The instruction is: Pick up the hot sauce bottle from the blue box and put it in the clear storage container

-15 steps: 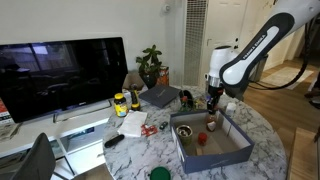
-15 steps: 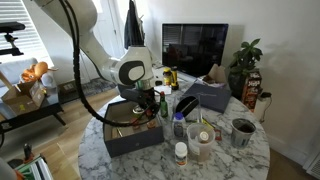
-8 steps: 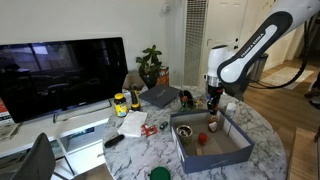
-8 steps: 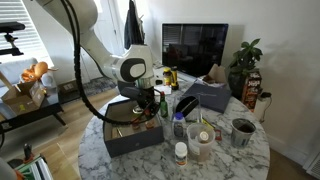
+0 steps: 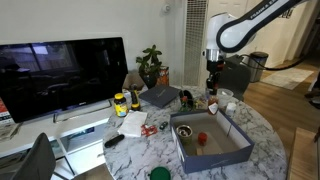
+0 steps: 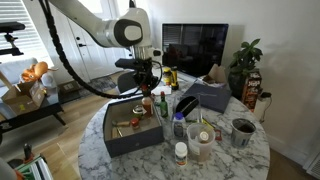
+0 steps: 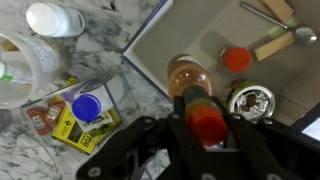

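White marble with grey veining is seen on the table (image 5: 135, 150). The box (image 5: 220, 158) is coloured a dull grey-blue. A bright red cap and an orange-brown body are shown on the sauce bottle (image 7: 190, 75). A small lid (image 7: 236, 59) is coloured red. A blue cap (image 7: 86, 106) is seen against a yellow packet (image 7: 60, 125) printed with red and dark marks. The television (image 5: 60, 75) is black, the plant (image 5: 150, 62) green.

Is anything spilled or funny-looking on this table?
Nothing looks spilled or broken. The only unusual thing is the hot sauce bottle, which hangs in the gripper above the blue box instead of standing on something.
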You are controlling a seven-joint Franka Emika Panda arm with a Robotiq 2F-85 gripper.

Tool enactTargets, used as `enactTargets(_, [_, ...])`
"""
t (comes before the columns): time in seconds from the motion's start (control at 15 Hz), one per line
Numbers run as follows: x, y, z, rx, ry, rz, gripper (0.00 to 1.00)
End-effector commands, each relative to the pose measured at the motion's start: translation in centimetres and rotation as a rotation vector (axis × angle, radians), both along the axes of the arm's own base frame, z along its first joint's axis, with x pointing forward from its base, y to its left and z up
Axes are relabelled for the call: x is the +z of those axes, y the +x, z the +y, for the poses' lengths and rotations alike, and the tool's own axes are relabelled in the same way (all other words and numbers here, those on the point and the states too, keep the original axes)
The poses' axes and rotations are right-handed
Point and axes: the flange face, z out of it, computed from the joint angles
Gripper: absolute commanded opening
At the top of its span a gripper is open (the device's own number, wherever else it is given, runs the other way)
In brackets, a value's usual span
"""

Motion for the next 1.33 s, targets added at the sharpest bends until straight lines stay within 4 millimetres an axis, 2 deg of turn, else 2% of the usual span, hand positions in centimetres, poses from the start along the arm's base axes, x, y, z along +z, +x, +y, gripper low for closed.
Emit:
enactTargets(0.0, [6.4,1.0,-1.1,-0.002,0.033,0.004,0.08])
enactTargets(0.07, [6.2,1.3,-1.1,0.024,0.074,0.020,0.08])
enactTargets(0.13, [6.3,0.8,-0.9,-0.005,0.022,-0.005,0.30])
enactTargets(0.27, [6.9,1.2,-1.0,0.012,0.048,-0.004,0.30])
enactTargets(0.33, [6.2,1.7,-1.0,0.001,0.030,-0.008,0.08])
enactTargets(0.6, [7.4,8.8,-2.6,0.042,-0.220,-0.097,0.08])
enactTargets(0.8, [7.9,12.9,-4.2,0.074,-0.257,-0.117,0.08])
enactTargets(0.93, [7.2,14.5,-5.0,0.039,-0.221,-0.128,0.08])
enactTargets(1.0, [7.4,14.8,-4.6,0.026,-0.180,-0.134,0.08])
enactTargets(1.07, [7.2,13.5,-4.5,0.037,-0.216,-0.134,0.30])
enactTargets(1.2, [6.7,14.5,-4.6,0.023,-0.199,-0.137,0.30])
enactTargets(1.27, [6.6,14.7,-4.5,0.022,-0.196,-0.138,0.08])
